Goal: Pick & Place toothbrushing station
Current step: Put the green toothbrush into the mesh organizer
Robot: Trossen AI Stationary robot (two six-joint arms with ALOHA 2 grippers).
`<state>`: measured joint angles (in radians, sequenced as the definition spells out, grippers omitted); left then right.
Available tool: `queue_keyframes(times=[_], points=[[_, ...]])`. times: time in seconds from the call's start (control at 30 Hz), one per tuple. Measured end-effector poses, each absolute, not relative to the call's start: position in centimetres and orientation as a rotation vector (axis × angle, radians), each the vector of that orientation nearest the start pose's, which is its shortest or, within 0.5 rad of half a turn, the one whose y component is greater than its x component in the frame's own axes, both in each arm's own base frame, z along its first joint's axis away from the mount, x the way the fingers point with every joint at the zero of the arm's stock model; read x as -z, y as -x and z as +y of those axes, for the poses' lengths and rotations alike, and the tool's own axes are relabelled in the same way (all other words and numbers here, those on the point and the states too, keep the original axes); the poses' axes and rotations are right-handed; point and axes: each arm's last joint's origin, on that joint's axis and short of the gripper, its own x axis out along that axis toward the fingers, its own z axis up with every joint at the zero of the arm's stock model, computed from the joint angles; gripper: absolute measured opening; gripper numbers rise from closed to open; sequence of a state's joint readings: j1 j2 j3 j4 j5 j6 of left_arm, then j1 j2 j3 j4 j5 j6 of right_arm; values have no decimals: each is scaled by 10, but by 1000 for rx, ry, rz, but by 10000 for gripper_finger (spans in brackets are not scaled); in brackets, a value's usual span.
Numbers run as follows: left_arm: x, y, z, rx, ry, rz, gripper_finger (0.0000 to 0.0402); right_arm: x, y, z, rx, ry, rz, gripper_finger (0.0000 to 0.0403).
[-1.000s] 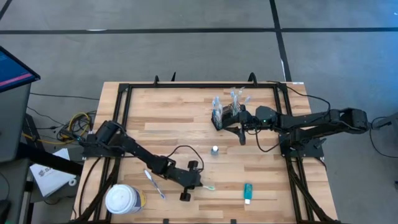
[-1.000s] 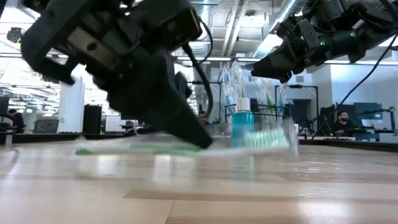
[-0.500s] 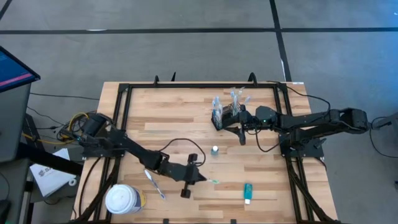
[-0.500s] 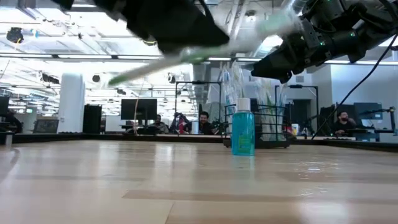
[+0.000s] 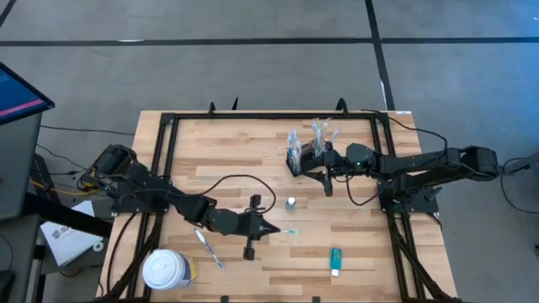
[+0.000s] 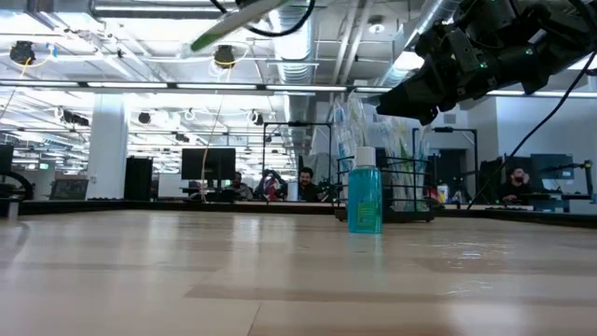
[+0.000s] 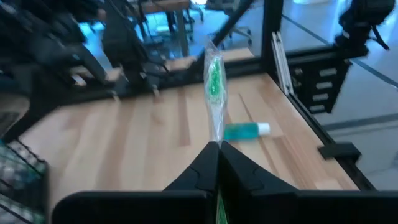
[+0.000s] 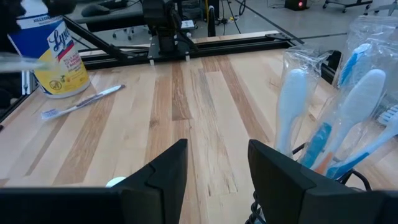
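Observation:
The black wire-mesh caddy (image 5: 301,156) stands on the far right part of the table with wrapped toothbrushes (image 8: 348,118) upright in it. My right gripper (image 8: 217,168) hovers open just to its right, touching nothing. A small teal bottle (image 5: 290,203) stands near the caddy, and a teal tube (image 5: 335,260) lies by the near edge. My left gripper (image 5: 263,227) is shut on a green toothbrush (image 7: 214,81) in clear wrap, above the table's middle. A blue-and-white toothbrush (image 5: 209,249) lies flat at the near left. My left gripper pinches the green toothbrush's handle (image 7: 216,135) between its two shut fingers. The handle runs along the fingers, and the head end (image 5: 290,231) sticks out ahead of the fingertips toward the table's right. The brush is lifted clear of the table and shows tilted in the low view.
A large white-lidded yellowish tub (image 5: 167,269) stands at the near left corner. A black frame rail (image 5: 168,135) runs round the table's edges. Bare wood (image 5: 236,160) lies left of the caddy.
My left gripper has risen from the tabletop and drawn slightly toward the far edge, still shut. The green toothbrush, which lay flat on the wood, has come up with it and now hangs clear of the table.

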<state>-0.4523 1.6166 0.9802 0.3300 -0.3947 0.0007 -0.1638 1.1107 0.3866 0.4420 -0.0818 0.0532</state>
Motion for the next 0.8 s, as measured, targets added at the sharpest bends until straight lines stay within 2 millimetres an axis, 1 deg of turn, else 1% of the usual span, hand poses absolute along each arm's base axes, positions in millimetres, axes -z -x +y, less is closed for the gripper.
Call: queue_keyframes(times=[0.1,0.27,0.47,0.8], points=[[-248,-323,-140,45,-135,259,0,-197,-217,-33,89,-86,269,159],[-255,-329,-129,9,-139,200,0,-197,-217,-33,89,-85,261,159],[-260,-337,-110,-48,-139,152,0,-198,-217,-33,88,-85,256,159],[-267,-346,-81,-121,-124,89,0,-205,-219,-33,85,-76,184,159]])
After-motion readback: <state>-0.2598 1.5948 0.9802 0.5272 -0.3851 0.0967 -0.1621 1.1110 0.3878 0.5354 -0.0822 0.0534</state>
